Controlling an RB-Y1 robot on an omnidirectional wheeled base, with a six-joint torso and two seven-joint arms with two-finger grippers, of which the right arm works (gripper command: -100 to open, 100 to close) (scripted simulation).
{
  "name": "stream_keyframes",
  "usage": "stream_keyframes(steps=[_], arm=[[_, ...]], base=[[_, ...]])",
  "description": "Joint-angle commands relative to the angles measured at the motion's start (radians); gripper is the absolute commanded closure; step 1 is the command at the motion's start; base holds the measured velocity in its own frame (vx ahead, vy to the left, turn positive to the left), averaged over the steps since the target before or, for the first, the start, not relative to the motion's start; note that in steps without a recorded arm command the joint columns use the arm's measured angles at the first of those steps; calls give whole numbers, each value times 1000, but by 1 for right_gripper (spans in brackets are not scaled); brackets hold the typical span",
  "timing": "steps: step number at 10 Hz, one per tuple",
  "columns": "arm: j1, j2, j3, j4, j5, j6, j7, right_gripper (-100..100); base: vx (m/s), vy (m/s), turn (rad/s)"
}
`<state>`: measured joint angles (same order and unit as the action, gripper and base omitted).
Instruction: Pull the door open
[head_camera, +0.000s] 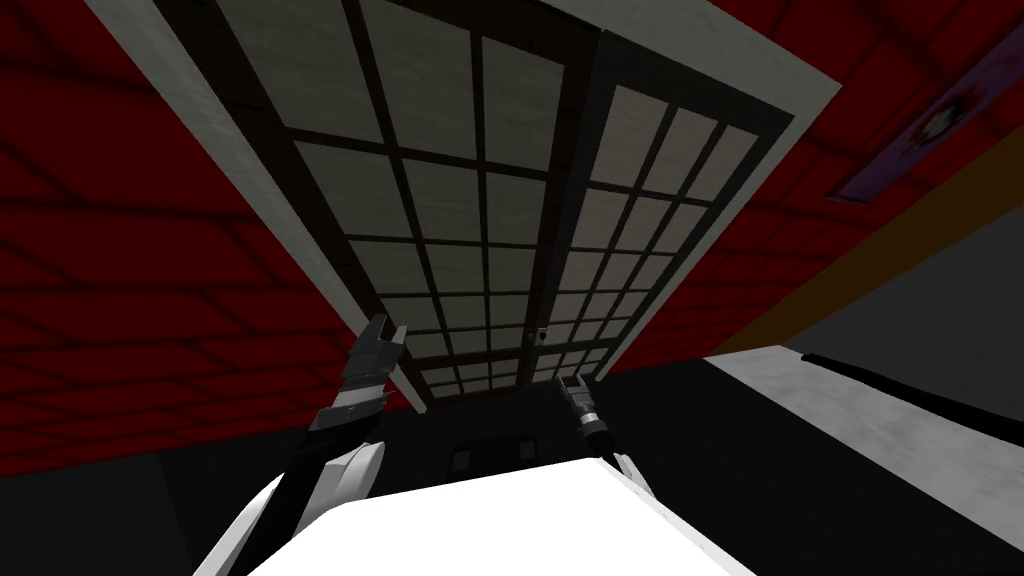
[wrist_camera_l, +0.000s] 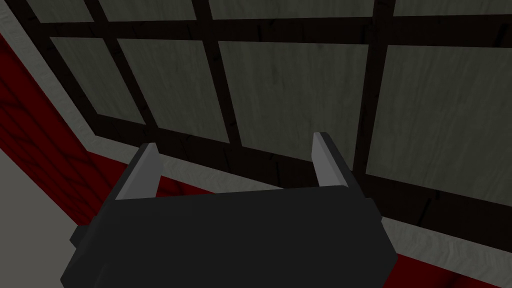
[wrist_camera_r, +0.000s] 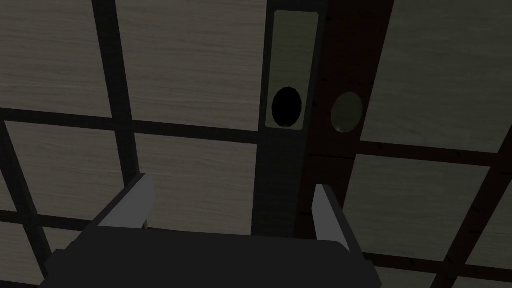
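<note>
ok so far left there's the red wall (head_camera: 120, 260), then a pale grey frame (head_camera: 255, 190) running round the door (head_camera: 455, 215). It's a double one, dark bars in a grid over pale panes, and it takes up the middle of the head view right in front of me. The left gripper (head_camera: 389, 328) is up by the door's lower left corner, over the frame's left post in the head view. Its wrist view has the fingers (wrist_camera_l: 145, 167) standing well apart with nothing between them, pointing at the bottom rail of the left leaf (wrist_camera_l: 300, 95), with the grey frame and a strip of red wall alongside. Can't tell if the tips touch the door, they look a bit short of it. Moving along, where the two leaves meet there's a small pale plate (wrist_camera_r: 295, 60) with a round black knob on it. Just beside that, on the brown stile next to it, is a pale round disc (wrist_camera_r: 347, 112). The right gripper (wrist_camera_r: 232, 182) is aimed at that spot with the plate ahead of its fingertips. Its fingers are spread wide too, gripping nothing, and the dark stile runs on from between them. In the head view it sits just short of the plate, on my side of it. Then comes the right leaf (head_camera: 650, 190), same grid but with a greyer surround, then more frame, more red wall and a purplish picture (head_camera: 930, 125) hanging on it far right
</note>
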<state>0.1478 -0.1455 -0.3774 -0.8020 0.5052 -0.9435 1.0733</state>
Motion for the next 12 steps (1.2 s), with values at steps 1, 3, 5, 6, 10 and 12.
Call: stream_keyframes(steps=[1, 3, 5, 6, 10, 12], arm=[[14, -1, -17, 11, -5, 9, 11, -100], [36, -5, -41, 24, -14, 19, 24, -100], [56, -9, -69, 38, -24, 32, 38, -100], [66, -10, -83, 45, -29, 38, 46, -100], [87, -12, -119, 61, -42, 55, 66, -100], [103, -12, -158, 78, -57, 74, 91, -100]], base=[[-182, -78, -25], [-191, -41, -13], [-173, -65, -7], [-181, -55, 1], [-136, -37, 10], [-99, -43, 47]])
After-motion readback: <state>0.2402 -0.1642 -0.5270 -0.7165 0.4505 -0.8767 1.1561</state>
